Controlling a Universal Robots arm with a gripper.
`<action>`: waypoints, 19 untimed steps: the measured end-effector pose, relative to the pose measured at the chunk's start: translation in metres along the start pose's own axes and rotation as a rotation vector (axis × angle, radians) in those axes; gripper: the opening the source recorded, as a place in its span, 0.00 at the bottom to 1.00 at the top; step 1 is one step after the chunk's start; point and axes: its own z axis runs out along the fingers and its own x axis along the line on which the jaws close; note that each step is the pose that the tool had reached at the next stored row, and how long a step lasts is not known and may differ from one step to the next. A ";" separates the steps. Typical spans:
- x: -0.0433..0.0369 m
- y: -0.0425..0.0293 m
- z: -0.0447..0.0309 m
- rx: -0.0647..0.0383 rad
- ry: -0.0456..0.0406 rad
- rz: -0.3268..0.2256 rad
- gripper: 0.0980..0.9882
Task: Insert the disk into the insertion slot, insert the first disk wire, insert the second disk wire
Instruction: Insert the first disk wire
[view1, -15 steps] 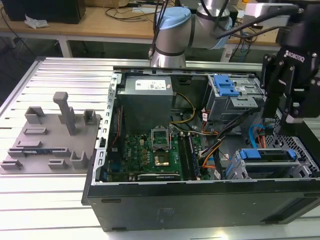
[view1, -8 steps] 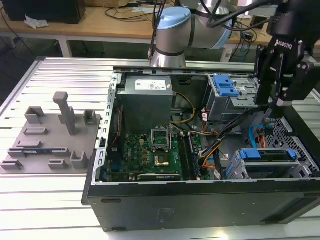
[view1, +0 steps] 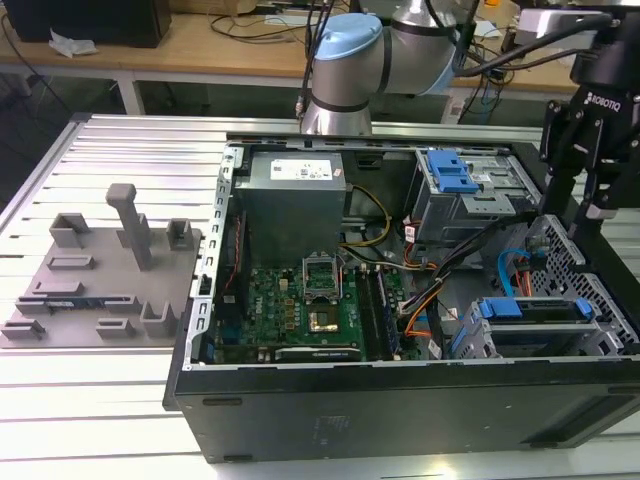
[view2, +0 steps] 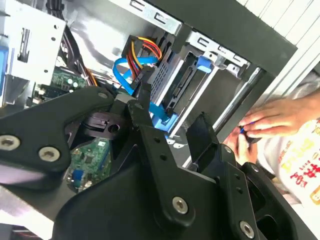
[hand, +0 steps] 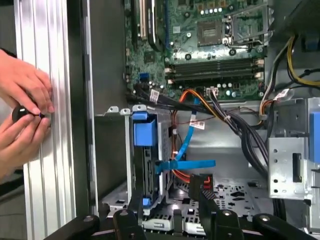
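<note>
Gripper (view1: 577, 205) of the single arm hangs over the wall of the computer case (view1: 400, 400) at the exterior view's right. Its two fingers (view2: 147, 120) stand moderately wide apart with nothing clamped between them. In the second wrist view the gap between them looks down on one end of the insertion slot (view1: 478, 338). One open case lies on the slotted table (view1: 130, 160) and contains one motherboard (view1: 300, 300), one power supply (view1: 295, 200) and two drive cages. The low cage is the insertion slot, in the near corner at the exterior view's right. It holds the one disk (view1: 530, 322), seated inside with its blue carrier showing at both sides. The taller cage (view1: 490, 185) carries one blue latch (view1: 450, 172); its contents cannot be made out. One blue flat cable (hand: 186, 147) and one bundle of orange, red and yellow wires (view2: 145, 50) run toward the rear of the slot, near the fingertips. Whether either is plugged into the disk cannot be told. One grey fixture plate (view1: 90, 290) with an upright post lies on the table beside the case, at the exterior view's left. Two hands (hand: 25, 85) of a person, outside the case wall, pinch one small black round object (hand: 21, 114).
</note>
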 end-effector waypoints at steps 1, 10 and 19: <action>-0.0003 0.0000 0.0011 -0.005 0.0002 0.016 0.52; -0.0354 0.0022 0.0006 -0.009 0.0615 0.049 0.52; -0.0496 0.0015 0.0038 0.000 0.1964 0.048 0.52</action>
